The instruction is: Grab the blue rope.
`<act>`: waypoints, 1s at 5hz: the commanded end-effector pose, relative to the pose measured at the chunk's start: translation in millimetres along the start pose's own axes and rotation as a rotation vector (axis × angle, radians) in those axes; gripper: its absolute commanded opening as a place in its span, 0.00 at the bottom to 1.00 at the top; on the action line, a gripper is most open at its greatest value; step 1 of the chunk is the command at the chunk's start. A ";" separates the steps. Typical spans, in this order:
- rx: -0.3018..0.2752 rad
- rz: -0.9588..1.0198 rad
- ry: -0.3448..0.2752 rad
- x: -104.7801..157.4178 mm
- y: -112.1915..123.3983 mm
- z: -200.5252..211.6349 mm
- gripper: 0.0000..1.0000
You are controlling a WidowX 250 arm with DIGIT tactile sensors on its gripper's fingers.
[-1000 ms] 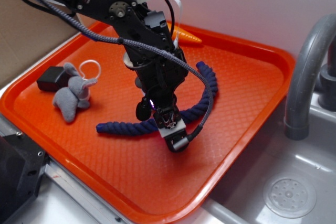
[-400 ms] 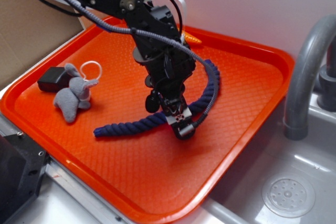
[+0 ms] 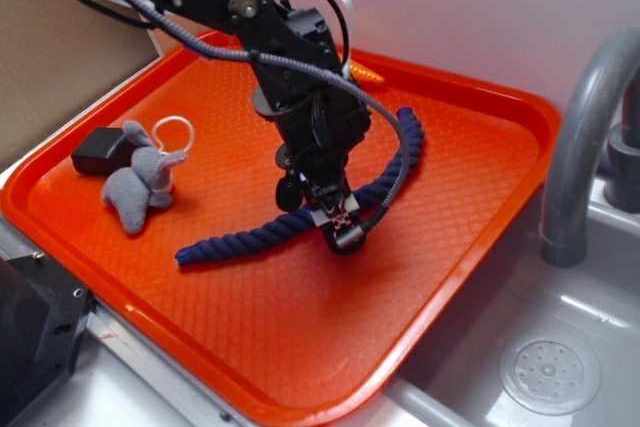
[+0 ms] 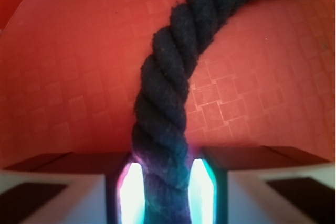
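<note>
The blue rope [image 3: 240, 239] is a thick navy twisted rope lying in a curve across the middle of the orange tray [image 3: 470, 97]. My gripper [image 3: 338, 222] points down onto the rope's middle, low over the tray. In the wrist view the rope [image 4: 168, 77] runs up from between my two lit pads [image 4: 131, 187], which press on both its sides. My gripper [image 4: 165, 182] is shut on the rope. Both rope ends rest on the tray.
A grey plush elephant [image 3: 140, 185] and a small black block [image 3: 97, 150] lie at the tray's left. A toy carrot [image 3: 365, 74] lies at the tray's back edge, partly behind the arm. A grey faucet [image 3: 585, 137] and sink drain [image 3: 550, 375] are to the right.
The jaws have closed in on the rope's middle. The gripper has shifted slightly toward the back of the tray, and the rope's ends have shifted a little with it.
</note>
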State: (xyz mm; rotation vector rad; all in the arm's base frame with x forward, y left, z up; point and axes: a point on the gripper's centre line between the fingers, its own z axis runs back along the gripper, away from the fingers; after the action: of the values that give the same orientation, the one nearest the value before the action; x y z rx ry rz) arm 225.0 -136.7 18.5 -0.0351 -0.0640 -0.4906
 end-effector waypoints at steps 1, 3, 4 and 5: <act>0.060 0.397 0.054 1.9 54.1 82.3 0.00; 0.052 0.853 -0.055 -15.1 109.4 173.6 0.00; 0.062 0.895 -0.119 -19.7 122.1 204.1 0.00; 0.074 0.885 -0.176 -19.5 122.3 212.9 0.00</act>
State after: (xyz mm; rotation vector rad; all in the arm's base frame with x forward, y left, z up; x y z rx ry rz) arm 269.5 -4.8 206.2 -0.0150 -0.1392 0.3999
